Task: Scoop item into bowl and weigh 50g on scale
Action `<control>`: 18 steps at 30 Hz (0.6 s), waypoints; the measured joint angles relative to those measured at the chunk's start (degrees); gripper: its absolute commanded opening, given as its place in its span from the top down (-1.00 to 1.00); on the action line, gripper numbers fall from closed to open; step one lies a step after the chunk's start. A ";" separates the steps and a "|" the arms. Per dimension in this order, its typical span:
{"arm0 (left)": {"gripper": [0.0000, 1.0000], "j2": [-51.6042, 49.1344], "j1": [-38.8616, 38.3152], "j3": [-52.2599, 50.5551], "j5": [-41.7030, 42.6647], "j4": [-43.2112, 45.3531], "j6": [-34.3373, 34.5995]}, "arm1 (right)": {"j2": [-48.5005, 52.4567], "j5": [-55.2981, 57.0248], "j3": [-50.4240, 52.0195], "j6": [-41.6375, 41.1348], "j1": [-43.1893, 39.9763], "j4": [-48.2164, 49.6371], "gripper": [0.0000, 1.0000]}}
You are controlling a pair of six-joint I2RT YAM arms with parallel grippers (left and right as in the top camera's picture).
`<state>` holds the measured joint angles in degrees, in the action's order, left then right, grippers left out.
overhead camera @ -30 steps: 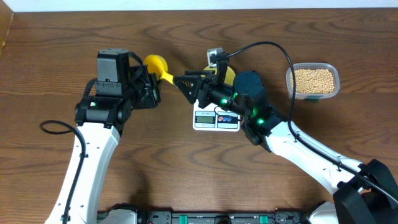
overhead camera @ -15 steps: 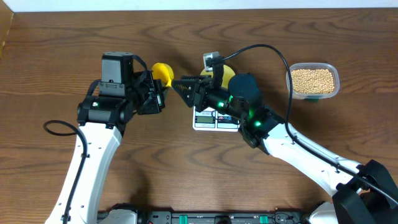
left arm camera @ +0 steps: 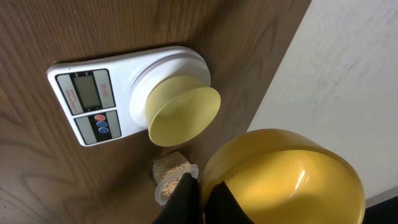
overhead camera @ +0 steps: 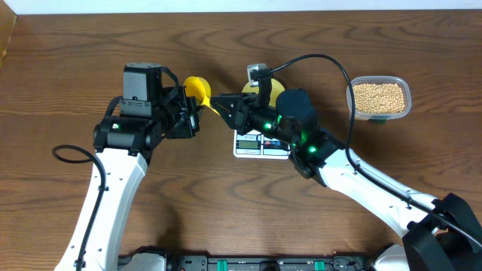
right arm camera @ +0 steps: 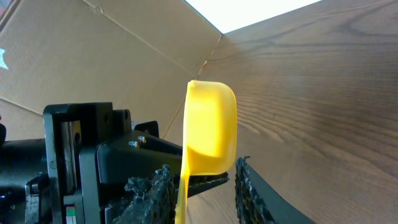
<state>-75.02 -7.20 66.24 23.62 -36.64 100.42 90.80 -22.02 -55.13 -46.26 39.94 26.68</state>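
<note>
A bright yellow plastic scoop (overhead camera: pixel 197 86) is hanging above the brown wooden table (overhead camera: pixel 60 60), between the two arms. The left gripper (overhead camera: pixel 193 109) is clamping it with its jaws fully closed; in the left wrist view the dark fingers (left arm camera: pixel 186 199) are meeting the edge of the scoop's round cup, which is showing a bare, glossy inside.

The right gripper (overhead camera: pixel 215 101) is reaching in from the other side. In the right wrist view its two toothed fingers are standing partly apart on either side of the scoop's handle. A gap is showing on one side, and I cannot tell whether the other finger is touching the handle.

A white flat kitchen scale (overhead camera: pixel 261 144) is lying on the table, mostly under the right arm, with its display and buttons toward the near edge. A small round pale-yellow bowl (left arm camera: pixel 183 112) is sitting on the scale's round platform and is looking empty.

The small round tan-beige beans (overhead camera: pixel 379 95) are filling a clear rounded-rectangular plastic tub (overhead camera: pixel 352 102), which is standing on the table well apart from the scale, off to the right.
</note>
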 measured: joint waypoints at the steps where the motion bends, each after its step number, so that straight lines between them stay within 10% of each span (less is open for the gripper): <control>1: 0.85 0.00 0.00 0.00 0.00 0.00 -0.15 | 0.00 0.00 0.00 -0.20 0.00 -0.15 0.44; 18: 0.85 0.00 0.00 0.00 -0.20 -0.02 -0.39 | 0.00 -0.04 0.00 -3.04 0.81 -1.20 0.53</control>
<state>-75.02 -7.20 66.24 23.42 -36.67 100.03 90.80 -22.06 -55.13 -49.30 40.75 25.47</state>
